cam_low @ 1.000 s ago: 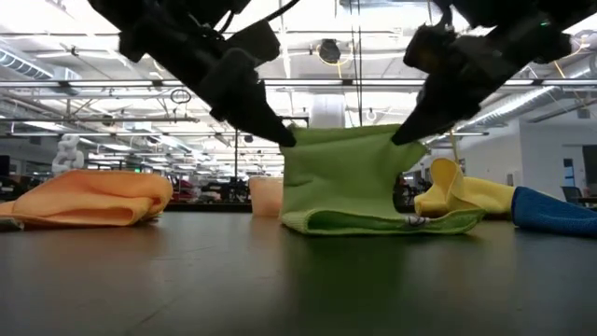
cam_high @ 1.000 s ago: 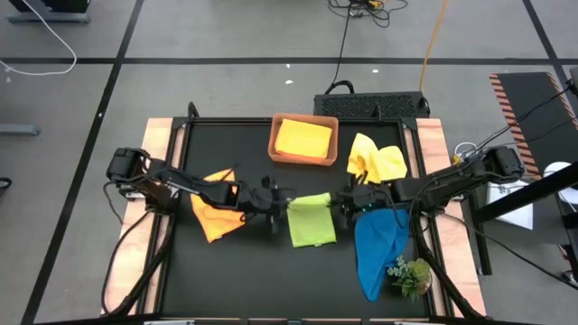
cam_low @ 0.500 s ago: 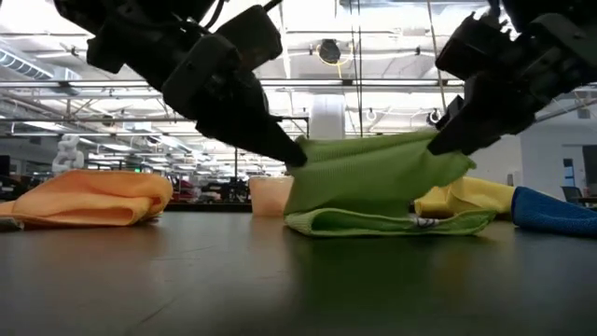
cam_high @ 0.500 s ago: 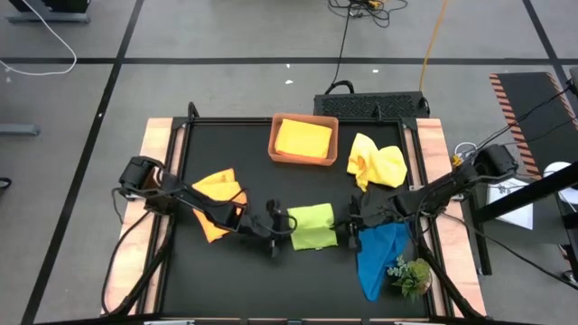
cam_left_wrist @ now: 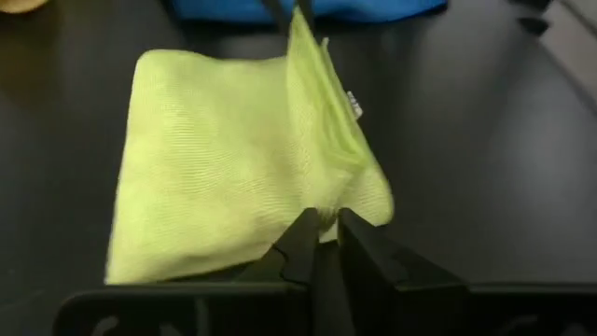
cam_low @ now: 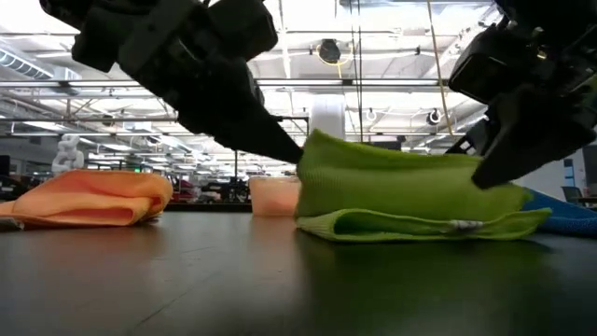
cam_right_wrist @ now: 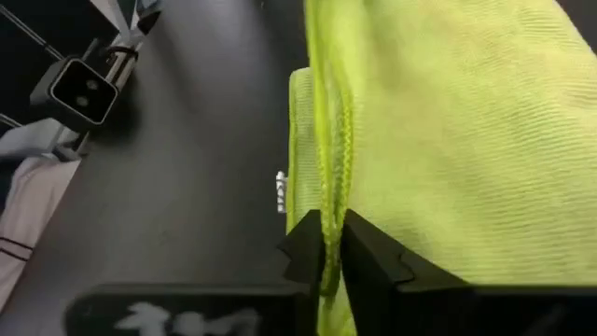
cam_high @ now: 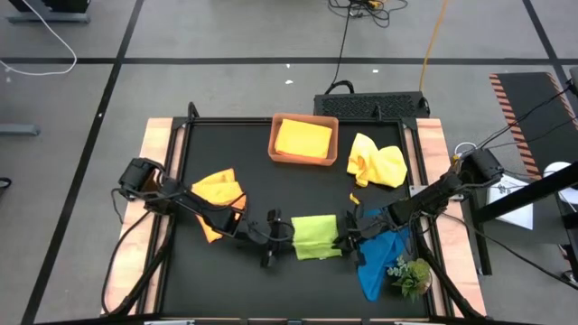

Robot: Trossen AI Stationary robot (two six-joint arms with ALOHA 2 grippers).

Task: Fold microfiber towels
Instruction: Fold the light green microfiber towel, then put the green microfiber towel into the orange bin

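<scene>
lime green microfiber towel (cam_high: pixel 317 236), folded, on black counter (cam_high: pixel 262 194); small white tag (cam_left_wrist: pixel 354 104), unreadable; left hand (cam_high: pixel 282 234) and right hand (cam_high: pixel 350 231) pinching opposite edges.

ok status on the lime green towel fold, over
Left gripper and right gripper each pinching an edge of the lime green microfiber towel, folded over on the black table. Nothing in the way.

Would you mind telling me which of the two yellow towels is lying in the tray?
The neatly folded yellow towel lies in the tray; the other yellow towel sits crumpled on the table, right of the tray.
</scene>
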